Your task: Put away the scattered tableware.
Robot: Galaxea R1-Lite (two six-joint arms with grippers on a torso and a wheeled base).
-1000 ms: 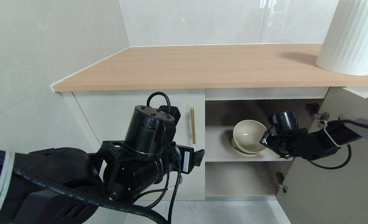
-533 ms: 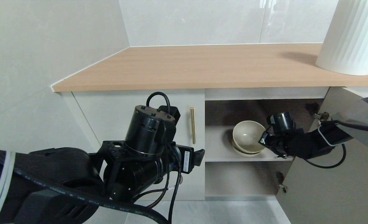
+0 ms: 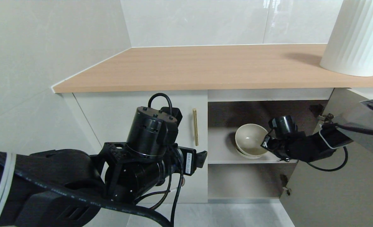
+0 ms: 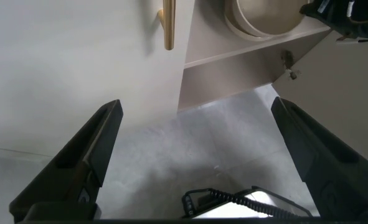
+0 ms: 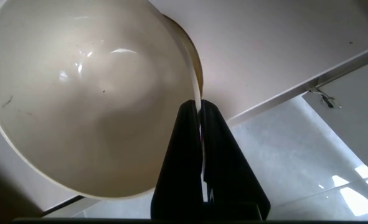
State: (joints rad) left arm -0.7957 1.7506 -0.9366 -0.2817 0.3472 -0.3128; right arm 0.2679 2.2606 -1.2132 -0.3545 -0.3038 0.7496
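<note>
Over the cabinet shelf point(image 3: 220, 150), the right hand point(image 3: 265, 145) grips the bowl point(image 3: 249, 138); left hand point(image 4: 196, 107) splayed.

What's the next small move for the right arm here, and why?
Probably ease the bowl down until it seats level in the dish beneath it on the shelf, releasing only after. The right pincer is shut on the bowl's rim, and the bowl hangs tilted over that dish. Whether they already touch is unclear.
</note>
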